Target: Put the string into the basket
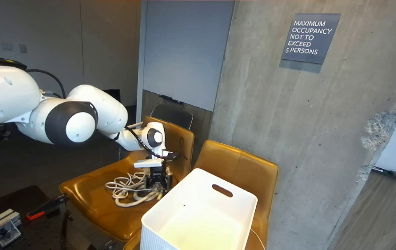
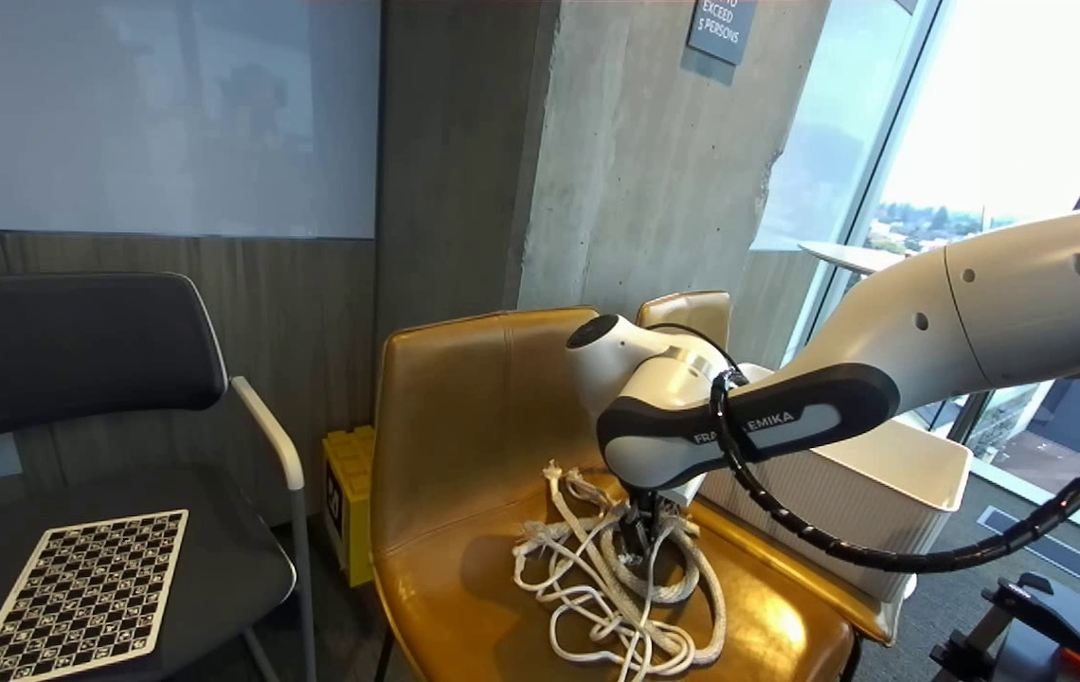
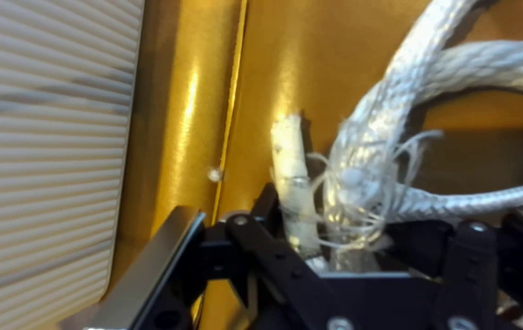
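Note:
The string is a loose heap of white rope [image 1: 125, 189] on the seat of a tan chair; it also shows in an exterior view [image 2: 706, 606] and in the wrist view [image 3: 408, 59]. The basket is a tall white bin [image 1: 198, 208] beside that chair, with its ribbed side at the left of the wrist view [image 3: 46, 160]. My gripper [image 3: 332, 217] points down into the heap, its fingers apart. A frayed rope end and a yellowish taped end lie between the fingers. In both exterior views the fingertips are partly hidden by rope.
The tan chair [image 2: 464, 587] has an upright back behind the heap. The bin's near wall [image 2: 853, 502] stands close beside the seat. A second tan chair [image 1: 236, 159] is behind the bin. A dark table with a clamp [image 1: 47, 208] is near the front.

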You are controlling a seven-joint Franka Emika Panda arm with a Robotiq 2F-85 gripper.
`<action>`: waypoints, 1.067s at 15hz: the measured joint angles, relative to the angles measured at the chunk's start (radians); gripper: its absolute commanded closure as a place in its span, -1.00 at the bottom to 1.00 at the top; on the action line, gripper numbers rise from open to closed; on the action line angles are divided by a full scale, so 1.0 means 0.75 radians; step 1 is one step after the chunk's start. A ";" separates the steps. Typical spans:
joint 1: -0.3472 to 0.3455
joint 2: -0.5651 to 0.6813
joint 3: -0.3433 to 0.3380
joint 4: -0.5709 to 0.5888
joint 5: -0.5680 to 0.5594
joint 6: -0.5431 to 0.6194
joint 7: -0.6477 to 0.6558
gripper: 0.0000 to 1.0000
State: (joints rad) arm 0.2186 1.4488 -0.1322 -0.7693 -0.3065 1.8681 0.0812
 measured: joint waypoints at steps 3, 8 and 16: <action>0.006 -0.013 0.004 0.002 0.002 -0.008 0.008 1.00; 0.099 -0.104 0.046 -0.064 0.008 -0.008 0.111 0.95; 0.212 -0.549 0.051 -0.388 0.008 -0.008 0.329 0.95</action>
State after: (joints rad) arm 0.3774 1.0373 -0.0942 -1.0601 -0.3003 1.8619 0.3276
